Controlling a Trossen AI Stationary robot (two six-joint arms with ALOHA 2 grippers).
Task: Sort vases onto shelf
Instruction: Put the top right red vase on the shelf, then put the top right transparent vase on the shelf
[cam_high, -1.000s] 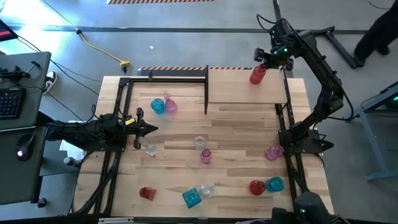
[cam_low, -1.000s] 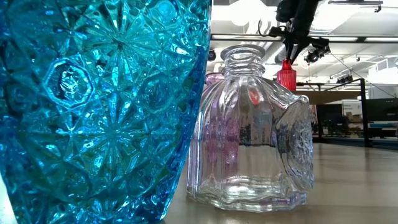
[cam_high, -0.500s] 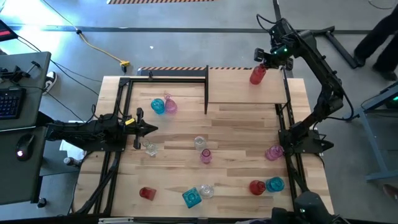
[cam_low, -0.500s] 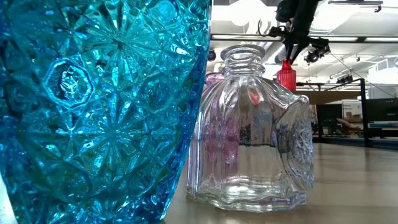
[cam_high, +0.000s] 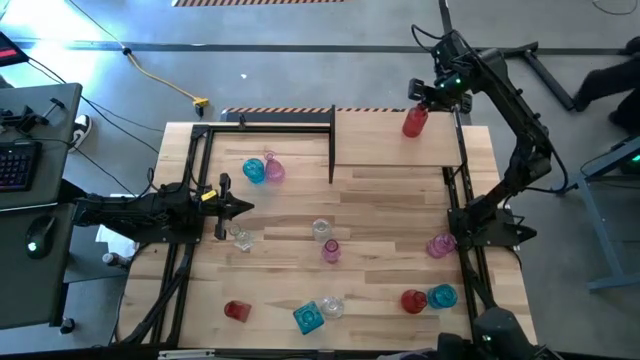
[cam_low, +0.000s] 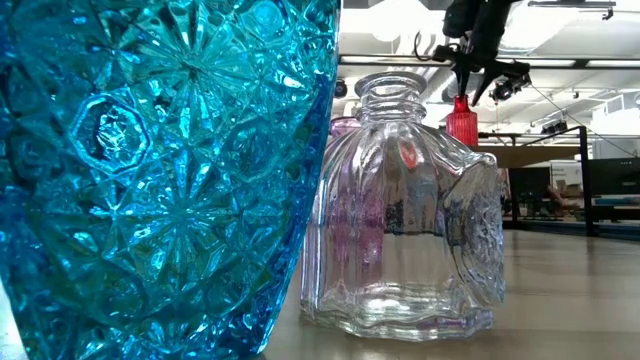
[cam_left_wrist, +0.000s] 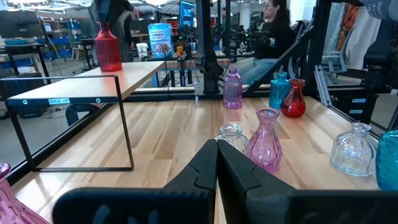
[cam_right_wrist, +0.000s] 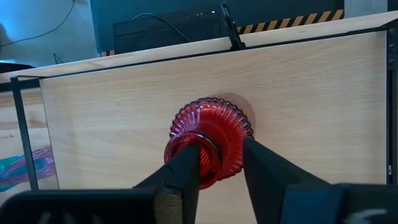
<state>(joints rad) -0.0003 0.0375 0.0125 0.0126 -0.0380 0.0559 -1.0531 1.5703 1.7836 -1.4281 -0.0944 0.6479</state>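
Note:
A red ribbed vase (cam_high: 413, 121) stands upright on the shelf (cam_high: 380, 140), near its far right corner; it also shows in the low view (cam_low: 461, 122) and the left wrist view (cam_left_wrist: 107, 48). My right gripper (cam_high: 428, 93) (cam_right_wrist: 221, 163) hangs over it, pointing down, open, with one finger on each side of the vase's neck. My left gripper (cam_high: 238, 208) (cam_left_wrist: 216, 152) is shut and waits low over the table's left side. Pink, clear, teal and red vases stand scattered on the tabletop. My right gripper comes from above, with the red vase's neck (cam_right_wrist: 194, 148) between its fingers. One finger (cam_right_wrist: 185, 171) overlaps the neck's rim; the other finger (cam_right_wrist: 264, 168) stands apart from it, over the ribbed shoulder. I cannot tell whether either touches. The vase rests on the shelf by its base.
On the table stand a teal vase (cam_high: 253, 171) and a pink vase (cam_high: 274, 170) far left, clear vases (cam_high: 241, 238) (cam_high: 321, 230), a pink one (cam_high: 330, 250), red, teal and clear ones (cam_high: 308, 318) near the front, and three more by the right arm's base (cam_high: 440, 245). Black shelf posts (cam_high: 332, 145) rise mid-table.

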